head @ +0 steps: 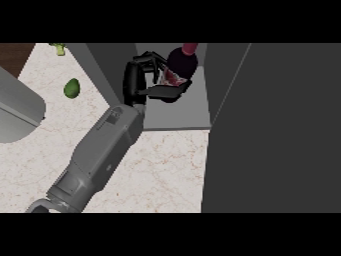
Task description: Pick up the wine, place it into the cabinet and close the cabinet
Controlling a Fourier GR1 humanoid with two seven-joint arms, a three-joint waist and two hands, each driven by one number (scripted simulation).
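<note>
Left hand [134,80], fingers and thumb clamped round dark wine bottle with red cap [180,62]; bottle was within open grey cabinet [177,116]. Judged best: set upright, release, withdraw before swinging dark cabinet door [291,125].

The table [165,165] has a pale marble top with thin reddish-brown veins, evenly lit. At the upper left it meets a strip of dark brown wood [3,57]. A large pale grey rounded shape [7,107] overlaps its left edge. The grey cabinet [180,117] stands open on it, with a lighter floor inside and its dark door [291,130] filling the right side.
</note>
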